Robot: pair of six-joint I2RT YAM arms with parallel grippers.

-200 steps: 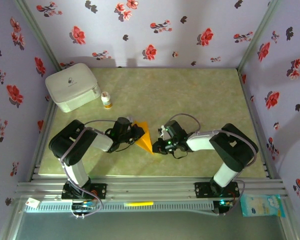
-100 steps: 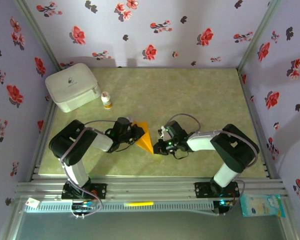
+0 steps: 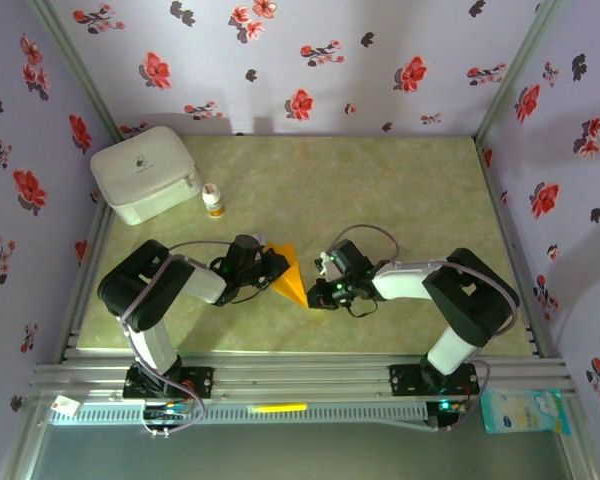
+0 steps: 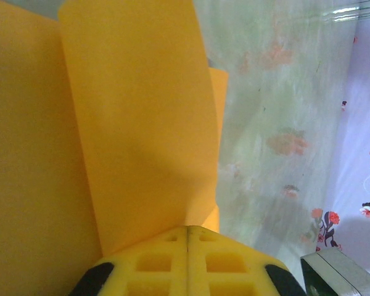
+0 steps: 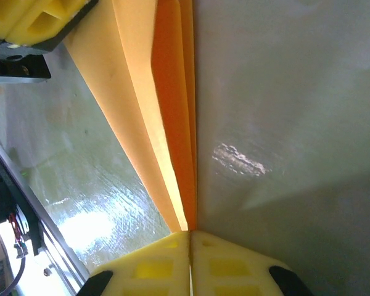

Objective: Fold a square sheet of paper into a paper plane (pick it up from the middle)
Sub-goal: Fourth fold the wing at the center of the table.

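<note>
Paper point(image 3: 291, 276) is at mid counter point(image 3: 400, 190) between the arms as a layered bright-orange pointed wedge, left gripper point(image 3: 275, 266) and right gripper point(image 3: 316, 293) each clamped tight on an opposite edge.

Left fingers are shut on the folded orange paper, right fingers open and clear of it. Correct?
No: the right wrist view shows the right fingers shut on the orange paper too. The left fingers are shut on it, as stated.

The paper point(image 3: 291, 275) lies between the left hand point(image 3: 276, 267) and the right hand point(image 3: 314, 293).
</note>
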